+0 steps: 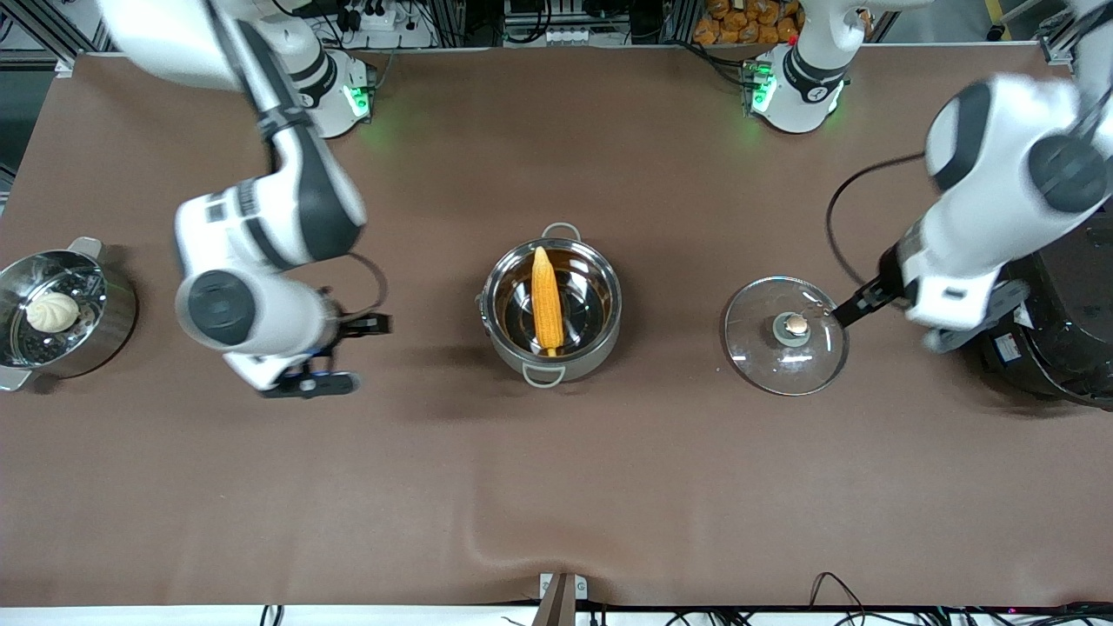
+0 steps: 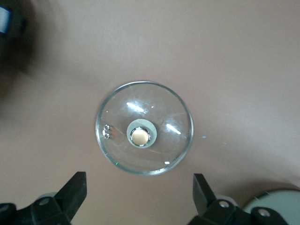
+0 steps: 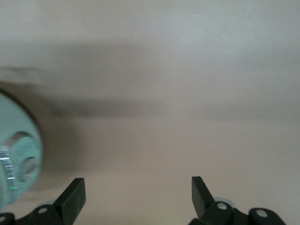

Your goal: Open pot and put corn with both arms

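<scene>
The steel pot stands open at the table's middle. The yellow corn lies inside it, tip pointing toward the robots' bases. The glass lid with its knob lies flat on the table toward the left arm's end. My left gripper is open and empty, up in the air over the table just beside the lid. The left wrist view shows the lid a little apart from it. My right gripper is open and empty over bare table, between the pot and the steamer.
A steel steamer pot with a white bun stands at the right arm's end. A large black cooker stands at the left arm's end, close under the left arm. A blurred round steel vessel shows at the right wrist view's edge.
</scene>
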